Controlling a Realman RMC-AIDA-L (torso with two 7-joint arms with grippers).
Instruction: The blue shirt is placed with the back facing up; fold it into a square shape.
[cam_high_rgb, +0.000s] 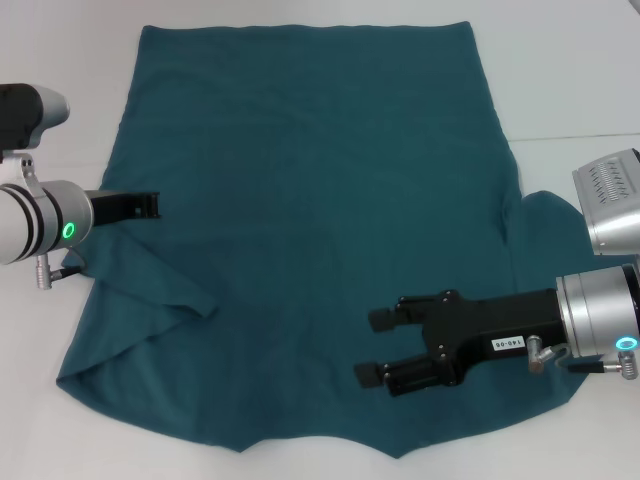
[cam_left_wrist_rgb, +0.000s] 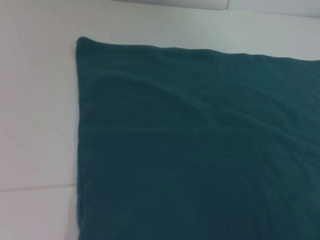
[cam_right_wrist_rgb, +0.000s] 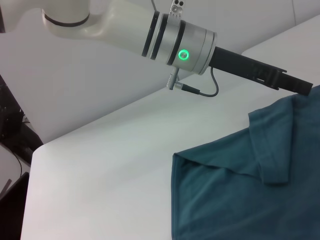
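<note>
While the large dark teal-blue soft fabric T-shirt (cam_high_rgb: 310, 220) lies spread, plain side up, across the white table (cam_high_rgb: 570, 80), filling most of the head view, we have both arms hovering over its edges. Our right gripper (cam_high_rgb: 375, 348), a black two-fingered claw on a silver wrist, reaches in from the lower right of the frame with its fingers apart and nothing between them, above the cloth near the neckline end. Our left gripper (cam_high_rgb: 152, 205), a slim black claw at the left edge of the frame, sits at the shirt's left border; we cannot tell whether its fingers are apart or together.

We judge the main risk to be uneven folding. At the lower left of the frame one sleeve (cam_high_rgb: 150, 290) is already turned over on itself in a loose, rumpled flap, and if we pinch only one layer there, the fold could drag crooked and spoil the square. At the right edge of the frame the other sleeve (cam_high_rgb: 545, 225) sticks out flat; grabbing too little cloth could let it slip free.

The fabric looks matte, thin and limp, with shallow ripples and a straight hemmed edge at the top of the frame. The table is smooth and plain.
</note>
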